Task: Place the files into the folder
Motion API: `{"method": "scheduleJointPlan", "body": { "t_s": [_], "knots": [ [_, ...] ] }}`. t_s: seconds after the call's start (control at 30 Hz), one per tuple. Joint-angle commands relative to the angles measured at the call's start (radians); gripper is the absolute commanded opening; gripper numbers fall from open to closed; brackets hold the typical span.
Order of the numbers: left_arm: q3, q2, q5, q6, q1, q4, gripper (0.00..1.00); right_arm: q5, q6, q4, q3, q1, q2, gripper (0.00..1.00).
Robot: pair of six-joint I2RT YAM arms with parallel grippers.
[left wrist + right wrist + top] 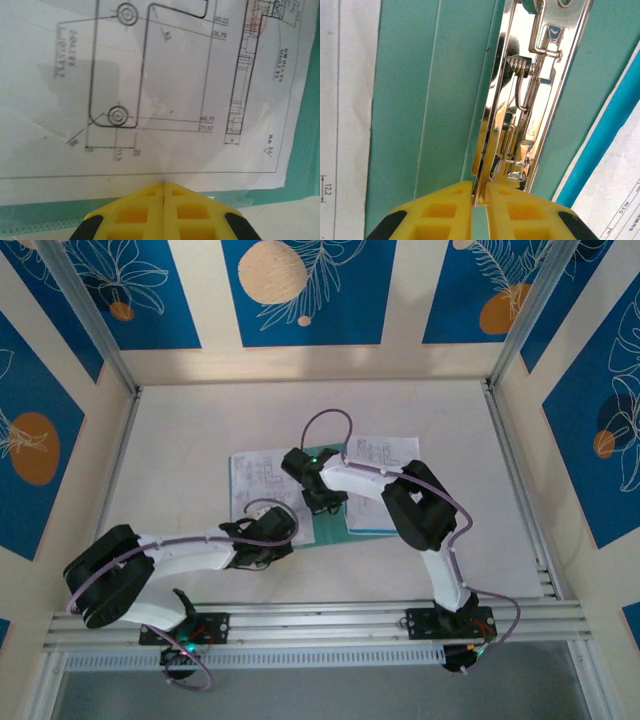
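Your right claw pinches the clip of the folder, files lying left and right of it; your left claw, shut, sits at the left sheet's near edge.

Right arm overhangs folder; far table seemingly free.

Two files (one blue-edged), one folder, one metal clip

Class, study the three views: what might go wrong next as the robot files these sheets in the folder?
1. The right hand pinches the thin metal clip only with its fingertips; it may slip, letting the clip snap back.
2. The left hand, shut, sits at the edge of the drawing sheet on the folder; pushing could crease or skew it.
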Motion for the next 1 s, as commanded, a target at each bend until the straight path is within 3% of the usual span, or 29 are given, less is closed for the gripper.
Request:
{"method": "scheduleJointPlan", "body": {
  "t_s": [0.0,0.33,0.6,0.97],
  "knots": [
    [-0.043,0.003,-0.020,-0.037,-0.002,-0.113,0.00,0.107,-0.030,-0.056,-0.069,-0.047,0.048,0.16],
    [-0.039,0.020,-0.011,-0.032,-0.001,-0.100,0.00,-0.058,-0.026,-0.045,0.010,-0.048,-0.141,0.22],
    [-0.039,0.014,-0.013,-0.029,-0.001,-0.103,0.00,-0.091,0.044,-0.075,0.047,-0.051,-0.206,0.31],
    [-0.040,0.006,-0.014,-0.027,-0.001,-0.109,0.00,-0.100,0.124,-0.092,0.042,-0.036,-0.079,0.22]
  ]
}}
